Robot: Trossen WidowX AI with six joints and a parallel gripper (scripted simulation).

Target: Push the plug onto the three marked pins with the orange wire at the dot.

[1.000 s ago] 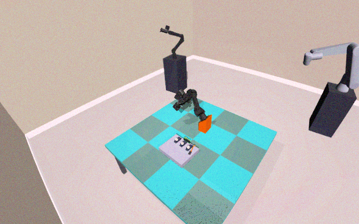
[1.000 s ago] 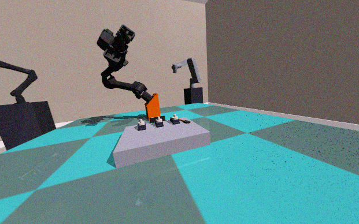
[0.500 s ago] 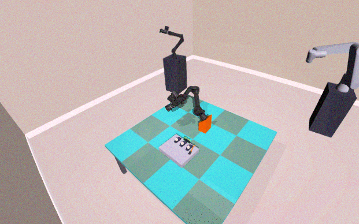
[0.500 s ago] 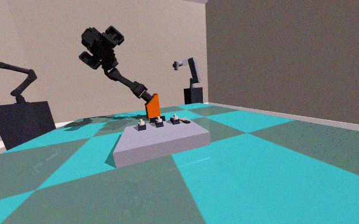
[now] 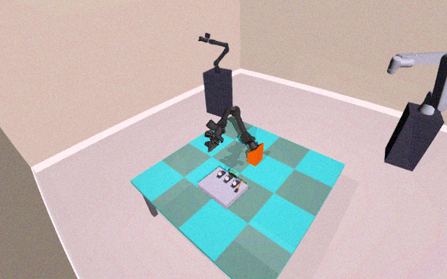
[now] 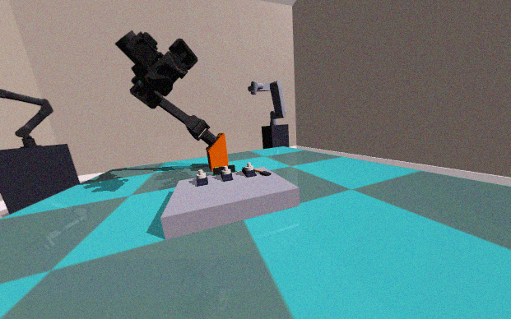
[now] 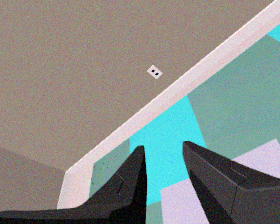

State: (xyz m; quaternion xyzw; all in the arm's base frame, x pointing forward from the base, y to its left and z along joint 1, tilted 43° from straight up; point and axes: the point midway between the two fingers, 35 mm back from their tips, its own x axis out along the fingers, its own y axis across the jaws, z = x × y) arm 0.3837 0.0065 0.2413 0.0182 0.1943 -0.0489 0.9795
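My gripper (image 5: 209, 147) (image 7: 163, 150) hangs in the air above the back of the table, its dark fingers partly open with nothing between them. It is well away from a pale block (image 5: 222, 194) (image 6: 229, 201). Three small dark motors with white tops stand in a row on the block; the middle one (image 5: 227, 179) (image 6: 227, 177) is typical. A small dark piece (image 5: 236, 190) (image 6: 265, 173), apparently the plug, lies beside the row at the end of an orange lead (image 5: 240, 184) (image 6: 257, 171). A green-and-dark strip (image 5: 232, 173) lies along the block's edge nearest the arm. Pins, band, dot and plug holes are too small to tell.
An orange slab (image 5: 255, 154) (image 6: 218, 153) stands upright at the arm's base, behind the block. The table (image 5: 285, 219) (image 6: 342, 247) is a turquoise and grey-green checkerboard. Two other arms stand on dark pedestals (image 5: 218, 93) (image 5: 411, 140) off the table.
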